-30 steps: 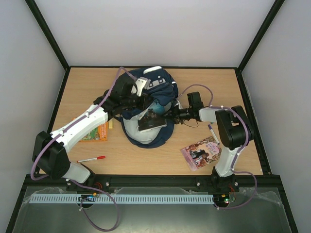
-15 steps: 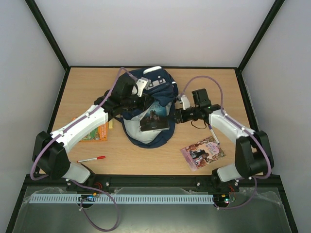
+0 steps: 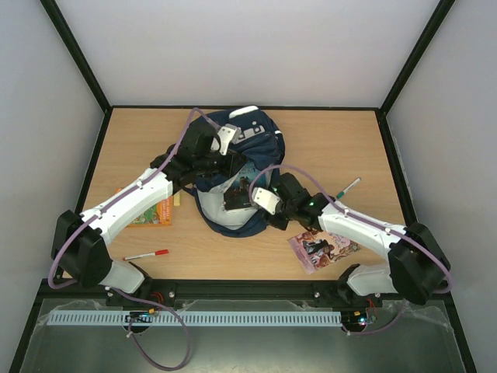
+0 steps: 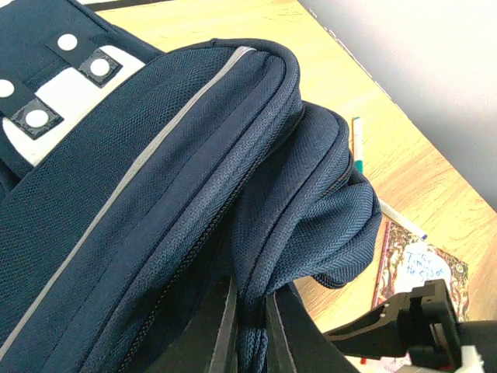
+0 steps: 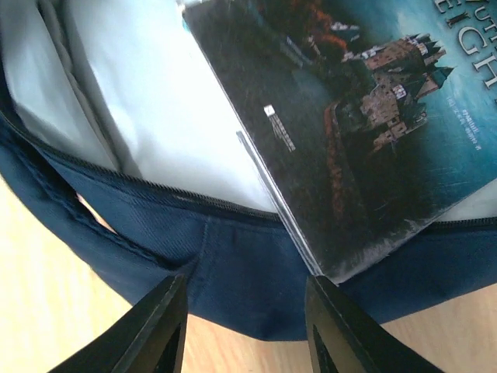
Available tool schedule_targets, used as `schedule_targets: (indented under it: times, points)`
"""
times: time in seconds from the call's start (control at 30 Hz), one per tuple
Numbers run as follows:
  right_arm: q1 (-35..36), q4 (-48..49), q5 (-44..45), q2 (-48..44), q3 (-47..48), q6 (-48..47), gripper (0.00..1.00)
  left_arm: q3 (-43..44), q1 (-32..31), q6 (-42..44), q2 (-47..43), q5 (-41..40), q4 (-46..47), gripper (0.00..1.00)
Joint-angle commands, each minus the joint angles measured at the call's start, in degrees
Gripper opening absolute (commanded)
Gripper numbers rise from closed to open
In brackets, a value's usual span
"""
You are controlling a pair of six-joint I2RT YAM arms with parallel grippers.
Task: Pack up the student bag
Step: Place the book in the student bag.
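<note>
Right pincer [image 5: 247,311] has the work here, as we judge it: seating the dark castle-cover book [image 5: 349,132], which lies slanted across the pale lining of the student bag [image 3: 233,224] with one corner overhanging the near navy rim, only partly in. We would push on that overhanging corner with the fingers nearly closed, driving it toward the top of the overhead frame, deeper under the lifted flap, while the other arm holds the edge high. Pressing down on the rim would likely fold the mouth shut.

Right pincer hangs moderately spread, nothing between its fingers [image 5: 165,330], low in its wrist view just over the rim; we cannot tell whether the tips touch the fabric. Left pincer [image 4: 247,315] is pressed together on a fold of the bag's zip edge, lifting it so the mouth gapes. The bag lies in the middle of the overhead frame on the tabletop [image 3: 349,144], mouth toward the bottom of the picture
</note>
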Motion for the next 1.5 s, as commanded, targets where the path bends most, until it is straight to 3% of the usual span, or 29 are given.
schedule_targets:
  times: [0.0, 0.77, 1.17, 1.47]
  points:
    - [2.86, 5.75, 11.05, 2.27, -2.21, -11.42, 0.42, 0.38, -0.56, 0.32, -3.72, 1.29, 5.11, 0.03]
    - [4.27, 21.44, 14.40, 16.26, -0.50, -18.00, 0.43, 0.38, -0.58, 0.35, -3.08, 1.48, 5.01, 0.02]
    - [4.19, 37.18, 19.69, 20.38, -0.87, -16.57, 0.28, 0.36, -0.60, 0.31, -3.31, 1.59, 5.11, 0.03]
    - [4.24, 48.85, 24.70, 25.49, -1.89, -19.73, 0.27, 0.38, -0.60, 0.32, -3.35, 1.88, 5.00, 0.02]
